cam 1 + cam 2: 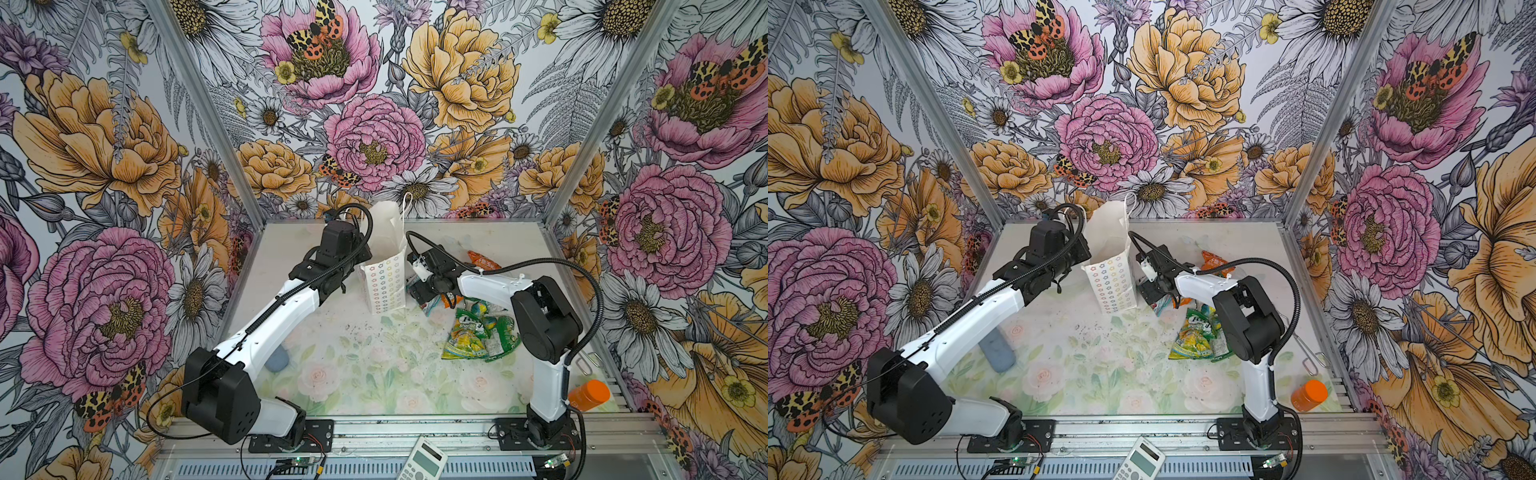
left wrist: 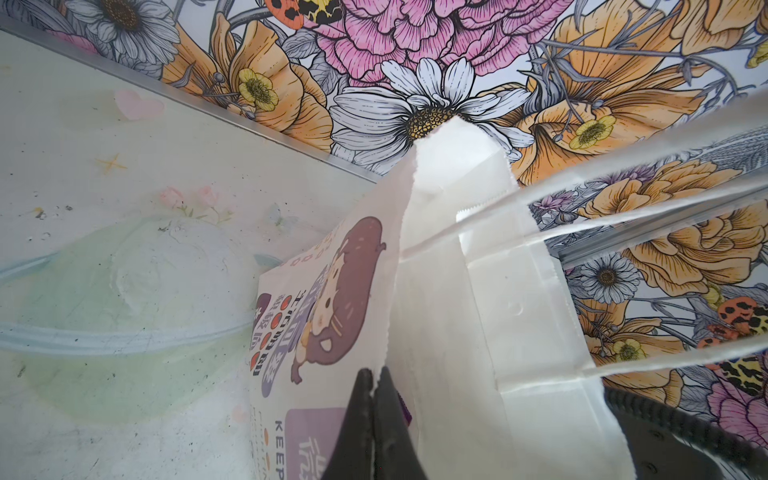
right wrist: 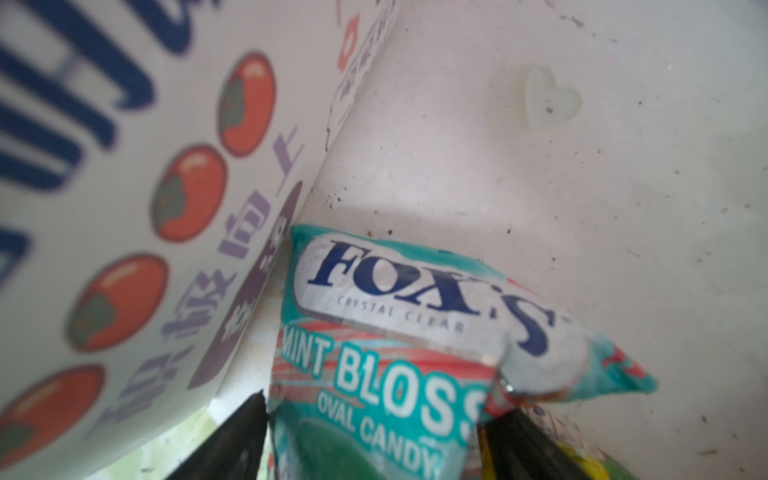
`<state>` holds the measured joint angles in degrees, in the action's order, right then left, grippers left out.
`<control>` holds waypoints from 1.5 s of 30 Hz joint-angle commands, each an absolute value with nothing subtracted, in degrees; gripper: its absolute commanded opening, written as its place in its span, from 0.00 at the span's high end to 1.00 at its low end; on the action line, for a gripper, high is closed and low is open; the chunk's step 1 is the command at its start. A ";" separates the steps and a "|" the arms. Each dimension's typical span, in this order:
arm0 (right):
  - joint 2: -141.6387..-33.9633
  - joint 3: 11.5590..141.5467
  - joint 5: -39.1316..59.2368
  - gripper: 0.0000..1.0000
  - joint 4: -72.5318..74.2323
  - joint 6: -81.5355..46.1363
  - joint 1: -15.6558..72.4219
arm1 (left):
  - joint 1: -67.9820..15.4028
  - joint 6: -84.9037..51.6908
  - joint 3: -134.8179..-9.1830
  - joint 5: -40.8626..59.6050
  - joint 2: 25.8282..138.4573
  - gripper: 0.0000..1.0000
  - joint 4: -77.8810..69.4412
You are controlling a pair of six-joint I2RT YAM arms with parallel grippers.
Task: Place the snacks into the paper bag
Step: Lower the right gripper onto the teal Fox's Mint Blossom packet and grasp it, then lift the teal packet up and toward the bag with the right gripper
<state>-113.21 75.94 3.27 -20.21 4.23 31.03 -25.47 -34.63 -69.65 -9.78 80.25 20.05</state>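
Teal snack (image 3: 374, 365) — btwn R jaws, beside bag (image 3: 124, 208).

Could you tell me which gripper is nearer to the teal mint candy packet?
Right. The right gripper straddles the teal packet beside the paper bag; the left gripper pinches the bag's rim on the opposite side.

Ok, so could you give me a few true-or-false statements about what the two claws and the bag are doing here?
The left claw pinches the rim of the paper bag. True.
The paper bag lies flat. False: it stands upright.
The right claw straddles a teal packet. True.
The orange bottle is inside the bag. False: it is on the table, well apart from the bag.
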 commanded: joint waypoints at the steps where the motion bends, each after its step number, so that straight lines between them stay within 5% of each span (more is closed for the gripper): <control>1: -113.20 74.14 3.50 0.22 -18.83 4.86 30.59 | -24.78 -35.50 -68.46 -8.80 79.54 1.00 18.90; 19: -108.18 71.39 5.31 0.64 -18.81 6.12 30.50 | -24.68 -35.60 -67.86 -8.54 79.01 1.00 18.54; 28: -103.67 70.64 5.17 0.77 -19.86 6.49 30.15 | -24.70 -35.60 -67.62 -8.61 78.58 1.00 18.46; 45: -91.46 72.74 4.88 0.87 -27.60 6.27 29.19 | -24.61 -35.96 -67.06 -8.56 78.16 1.00 17.84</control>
